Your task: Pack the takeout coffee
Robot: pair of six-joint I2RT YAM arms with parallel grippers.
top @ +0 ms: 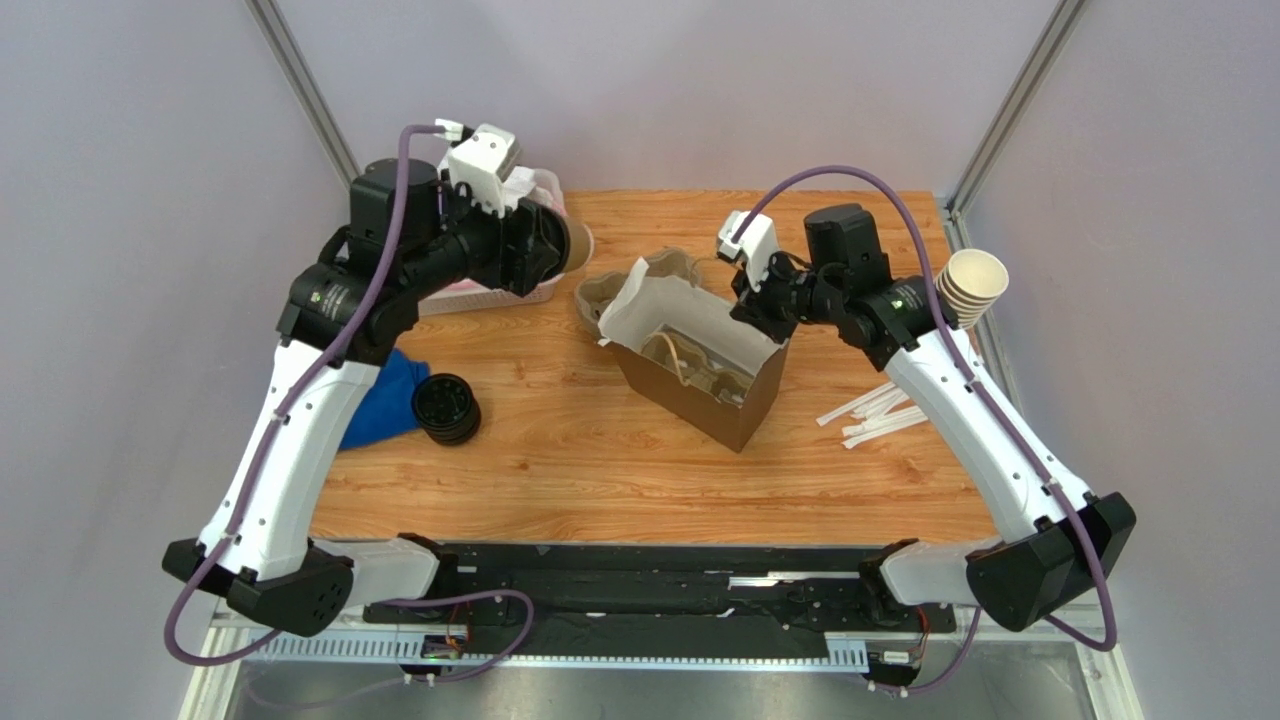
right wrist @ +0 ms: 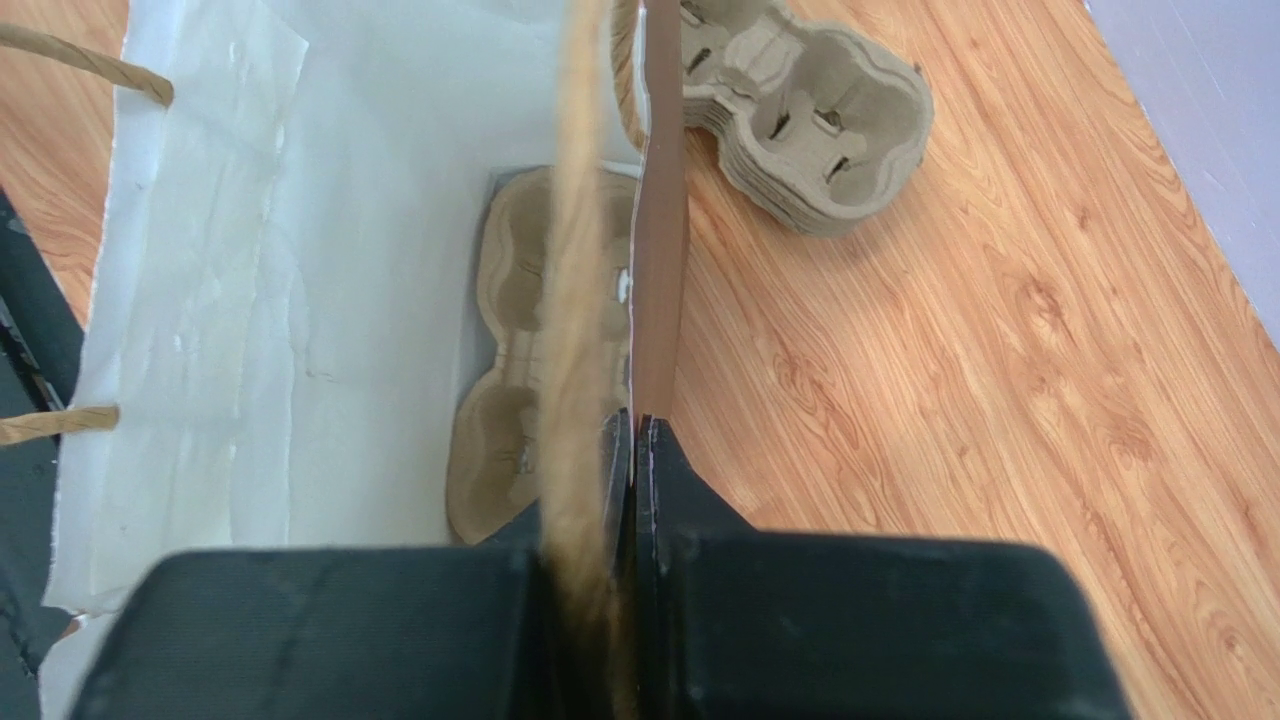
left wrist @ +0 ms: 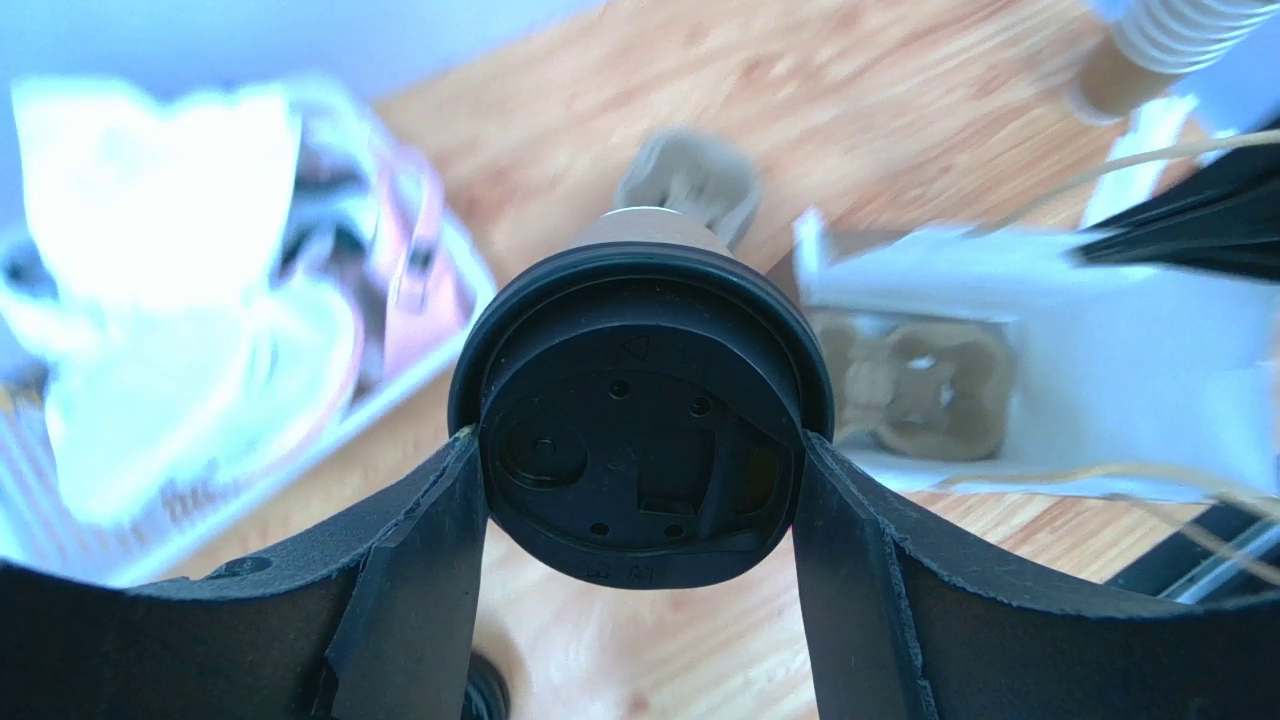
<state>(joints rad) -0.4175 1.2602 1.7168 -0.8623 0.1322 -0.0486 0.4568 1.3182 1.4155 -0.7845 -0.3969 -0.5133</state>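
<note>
The takeout coffee (top: pixel 570 240), a tan paper cup with a black lid (left wrist: pixel 639 405), lies sideways in the air at the back left. My left gripper (left wrist: pixel 639 450) is shut on it, one finger on each side of the lid rim. The brown paper bag (top: pixel 703 365) stands open mid-table with a pulp cup carrier (right wrist: pixel 519 345) on its white-lined floor. My right gripper (right wrist: pixel 634 435) is shut on the bag's top edge (right wrist: pixel 657 225), next to a twine handle. In the top view the right gripper (top: pixel 747 308) sits at the bag's far right rim.
A stack of pulp carriers (right wrist: pixel 804 105) lies behind the bag. Lidless cream cups (top: pixel 969 285) sit stacked at the right edge, with white sticks (top: pixel 872 413) in front of them. A stack of black lids (top: pixel 446 408) and a blue cloth (top: pixel 383 402) lie left. A tray (left wrist: pixel 226 345) is back left.
</note>
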